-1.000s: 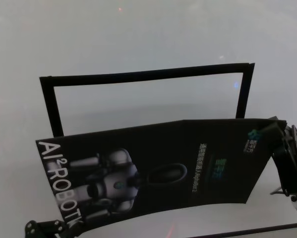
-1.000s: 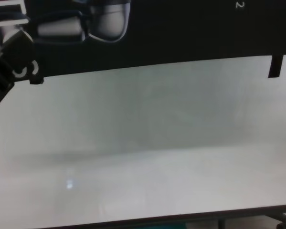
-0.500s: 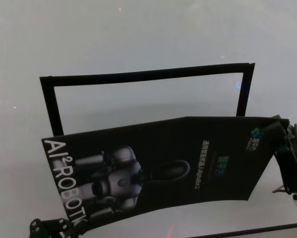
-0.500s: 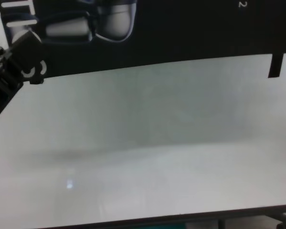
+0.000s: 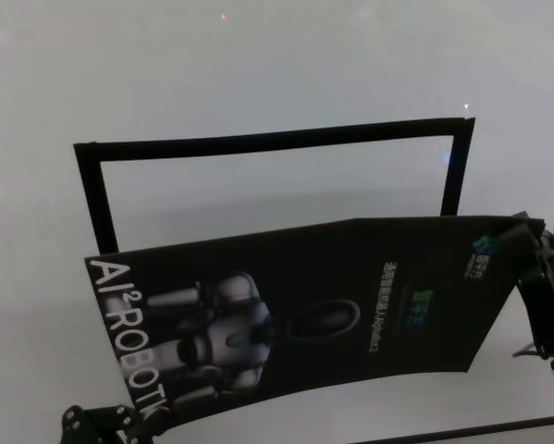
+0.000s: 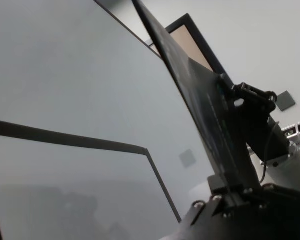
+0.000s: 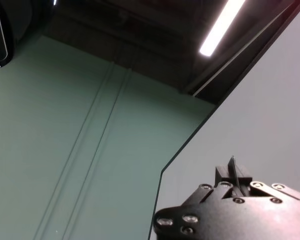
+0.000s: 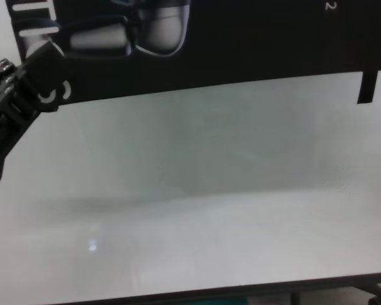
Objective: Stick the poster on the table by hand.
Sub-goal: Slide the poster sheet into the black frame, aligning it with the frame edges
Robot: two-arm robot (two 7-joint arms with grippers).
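Both grippers clamp the poster above the surface: left gripper near corner, right gripper far corner.

Dark ceiling, lit strip light; pale green wall.

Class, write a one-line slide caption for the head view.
Two pincers hold the poster above the table, before a black outline.
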